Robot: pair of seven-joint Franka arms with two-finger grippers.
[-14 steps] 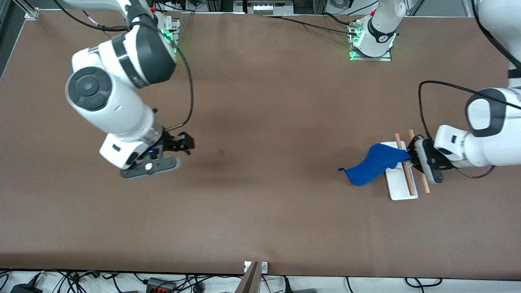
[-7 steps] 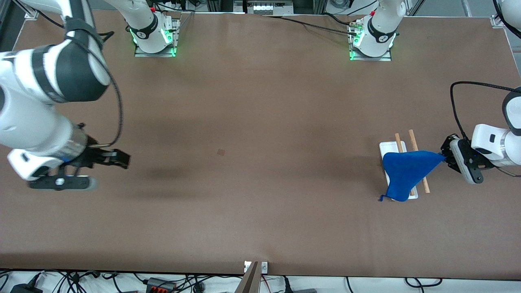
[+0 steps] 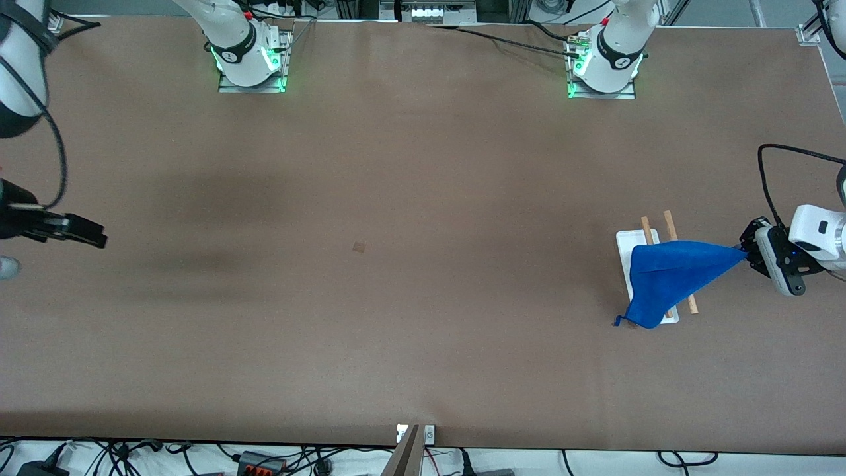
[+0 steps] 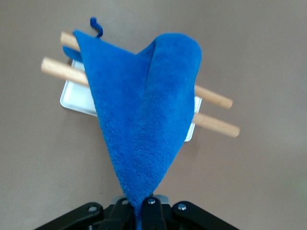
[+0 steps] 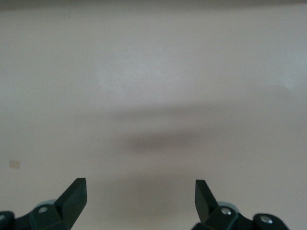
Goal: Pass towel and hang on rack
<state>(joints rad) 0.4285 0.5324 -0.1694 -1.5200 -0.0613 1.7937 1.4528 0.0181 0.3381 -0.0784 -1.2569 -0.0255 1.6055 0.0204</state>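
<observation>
The bright blue towel (image 3: 671, 277) lies draped across both wooden rods (image 3: 669, 221) of the rack, whose white tray base (image 3: 623, 243) sits at the left arm's end of the table. One towel corner is stretched out from the rods to my left gripper (image 3: 745, 255), which is shut on it over bare table beside the rack. The left wrist view shows the towel (image 4: 144, 120) running from the gripper (image 4: 141, 210) over the rods (image 4: 216, 98) and tray (image 4: 76, 97). The loop tag (image 3: 618, 322) hangs off the tray's nearer end. My right gripper (image 3: 89, 235) is open and empty at the right arm's end (image 5: 140, 191).
The brown table (image 3: 410, 297) has a small dark mark (image 3: 359, 247) near its middle. Both arm bases (image 3: 250, 63) stand along the edge farthest from the front camera. Cables run along the nearest edge.
The left gripper has pulled the towel over the rods toward the left arm's end of the table. The right arm has swung away toward its own end, still open.
</observation>
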